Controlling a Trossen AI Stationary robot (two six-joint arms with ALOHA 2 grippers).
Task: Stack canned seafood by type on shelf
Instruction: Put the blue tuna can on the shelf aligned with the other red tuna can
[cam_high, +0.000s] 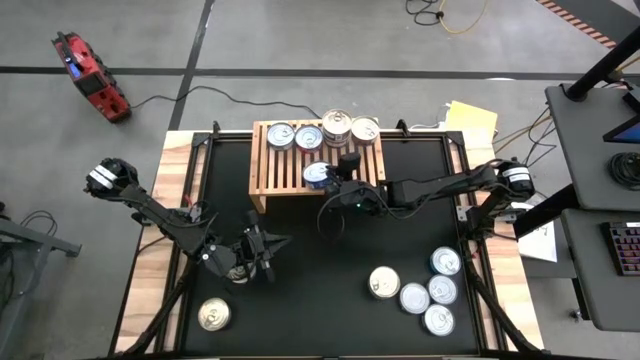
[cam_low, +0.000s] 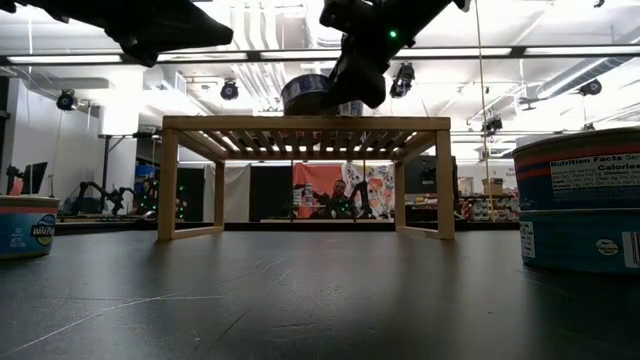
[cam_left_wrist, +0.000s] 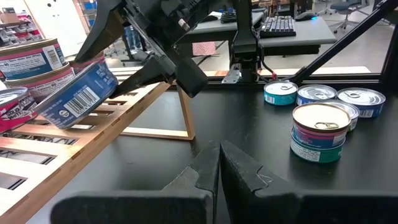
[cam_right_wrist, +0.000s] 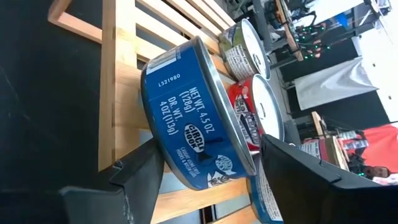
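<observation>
Blue can (cam_right_wrist: 189, 118) sitting at the shelf's (cam_high: 268, 170) front edge, between the right gripper's (cam_high: 335, 180) parted fingers.
Left gripper (cam_high: 262, 252) is waiting over the mat, fingers closed, holding nothing.

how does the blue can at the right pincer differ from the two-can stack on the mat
The blue can sits tilted at the front edge of the shelf, between the fingers of the right pincer; the stack stands upright on the black mat, apart from both pincers. The blue can is single with a dark blue label; the stack is two cans, maroon over teal. Both are round metal tins.
</observation>
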